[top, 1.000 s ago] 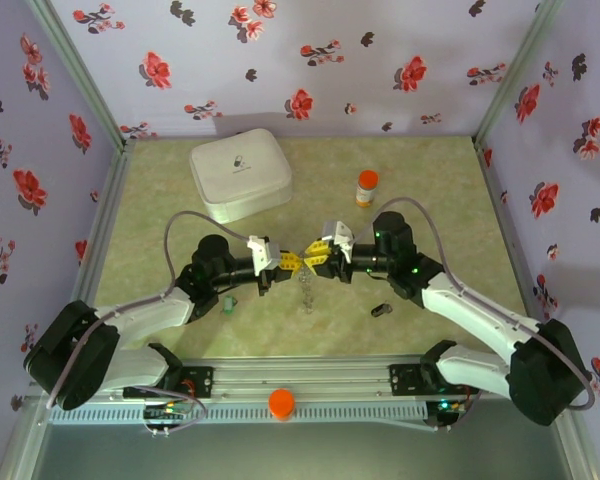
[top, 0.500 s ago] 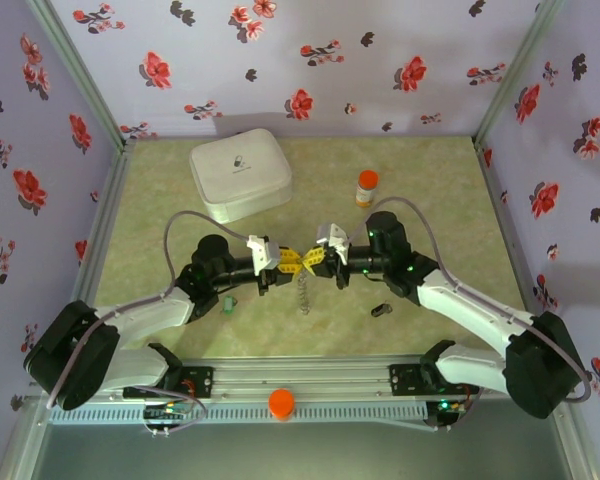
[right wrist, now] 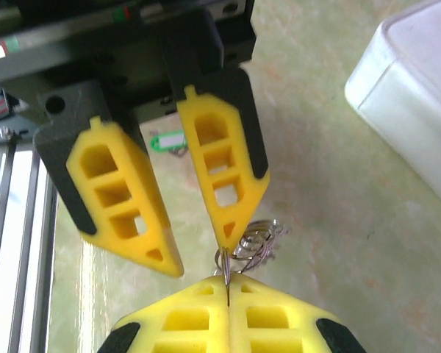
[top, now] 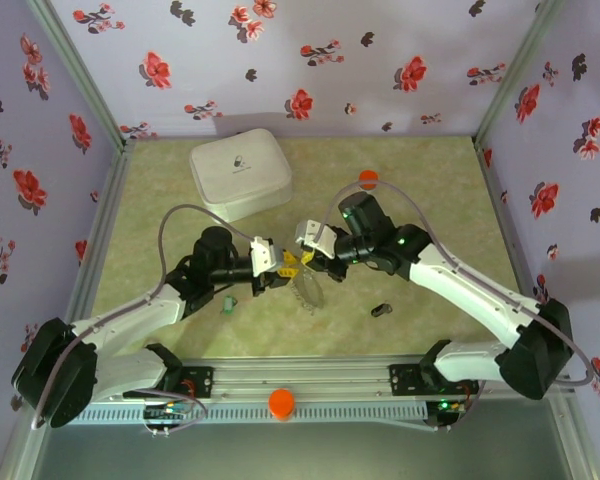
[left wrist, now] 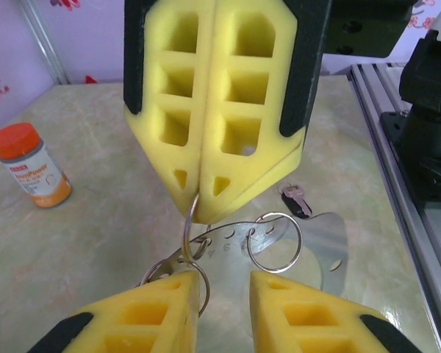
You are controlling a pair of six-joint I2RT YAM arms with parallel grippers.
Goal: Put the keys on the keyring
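Observation:
The keyring (top: 308, 290) is a bunch of thin metal split rings on a flat metal tag (left wrist: 320, 246). It hangs over the table's middle. My right gripper (right wrist: 228, 283) is shut on the edge of one ring (left wrist: 189, 220), and its yellow pads (left wrist: 213, 110) point at my left gripper. My left gripper (left wrist: 219, 283) is open just below, with another ring resting against the inner side of its left finger. The green-headed key (top: 227, 302) lies on the table under the left arm. On the table right of the rings lies the black-headed key (top: 381, 309), which also shows past the tag (left wrist: 300, 206).
A white box (top: 240, 173) sits at the back left. The orange-capped pill bottle (left wrist: 31, 165) stands behind the right arm, with its cap (top: 368, 180) just showing. Flowered walls close in three sides. The metal rail (top: 300, 380) runs along the near edge.
The right gripper has shut on a ring and the left gripper has opened. The right arm has swung left and toward the back, and the keyring now hangs from it.

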